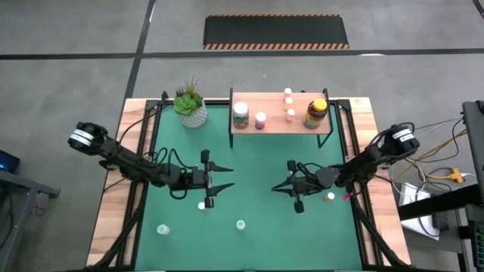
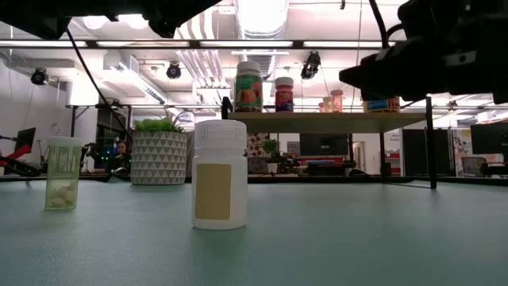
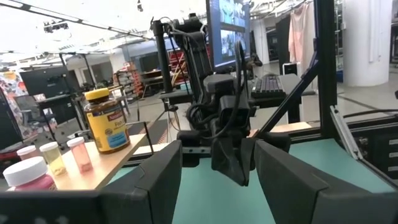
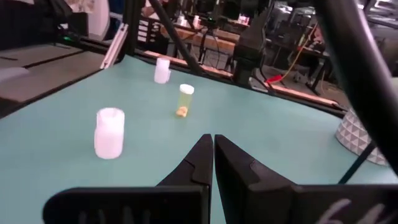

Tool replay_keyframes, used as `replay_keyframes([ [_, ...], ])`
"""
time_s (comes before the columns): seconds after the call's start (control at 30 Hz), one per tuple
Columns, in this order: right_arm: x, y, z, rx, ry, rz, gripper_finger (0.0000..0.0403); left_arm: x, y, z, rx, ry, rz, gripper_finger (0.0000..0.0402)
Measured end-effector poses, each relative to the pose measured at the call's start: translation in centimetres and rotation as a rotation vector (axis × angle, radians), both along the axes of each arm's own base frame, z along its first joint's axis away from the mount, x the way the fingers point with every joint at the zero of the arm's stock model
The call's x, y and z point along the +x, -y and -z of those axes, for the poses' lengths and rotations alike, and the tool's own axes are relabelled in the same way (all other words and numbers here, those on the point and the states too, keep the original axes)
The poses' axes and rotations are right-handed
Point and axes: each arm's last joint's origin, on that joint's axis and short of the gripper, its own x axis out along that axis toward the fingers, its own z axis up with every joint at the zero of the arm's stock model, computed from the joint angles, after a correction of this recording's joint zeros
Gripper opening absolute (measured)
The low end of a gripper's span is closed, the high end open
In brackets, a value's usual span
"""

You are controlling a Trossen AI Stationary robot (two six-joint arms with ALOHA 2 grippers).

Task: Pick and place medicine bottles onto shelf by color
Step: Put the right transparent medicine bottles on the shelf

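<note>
Your left pincer [image 1: 209,180] hovers part-open and empty over the bench [image 1: 257,227]; your right pincer [image 1: 293,187] is closed, holding nothing. The white bottle [image 1: 202,205] stands far below the left fingers, well short of the shelf [image 1: 281,121]. It looks light, rigid and smooth, so grip its body below the cap.

shelf bottles [image 1: 290,103] close in left wrist view (colours clear), amber jar's label partly readable

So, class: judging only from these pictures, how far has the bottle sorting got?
Done: several bottles, including the amber jar, stand on the shelf. In hand: nothing; the left gripper is open and empty, the right gripper shut and empty. Left: white bottles and others on the green table.
</note>
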Motion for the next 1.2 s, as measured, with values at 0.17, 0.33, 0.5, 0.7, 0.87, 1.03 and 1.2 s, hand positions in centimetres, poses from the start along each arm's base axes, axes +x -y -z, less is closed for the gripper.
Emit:
replay_keyframes([
  [0.17,0.5,-0.2,0.0,0.042,-0.005,0.004,0.0009,-0.1,0.0,0.3,0.002,-0.007,0.000,0.0185],
  [0.33,1.4,-0.5,0.2,0.041,-0.018,0.006,0.0009,-0.2,-0.1,0.7,0.007,-0.020,0.000,0.0185],
  [0.5,1.9,-0.7,0.2,0.037,-0.018,0.007,0.0009,-0.3,-0.1,1.0,0.010,-0.030,0.000,0.0185],
  [0.7,2.1,-0.7,0.0,0.042,-0.021,0.008,0.0009,-0.3,-0.1,1.1,0.013,-0.038,0.000,0.0185],
  [0.87,2.1,-0.6,0.0,0.042,-0.022,0.041,0.0009,-0.3,-0.1,1.1,0.010,-0.038,0.001,0.0185],
  [1.03,2.9,-0.8,-0.5,0.053,-0.026,0.070,0.0019,-0.3,0.0,1.5,0.019,-0.084,0.021,0.0185],
  [1.2,4.8,-1.5,-1.5,0.062,-0.072,0.074,0.0068,-0.2,0.1,1.4,0.030,-0.092,0.020,0.0185],
])
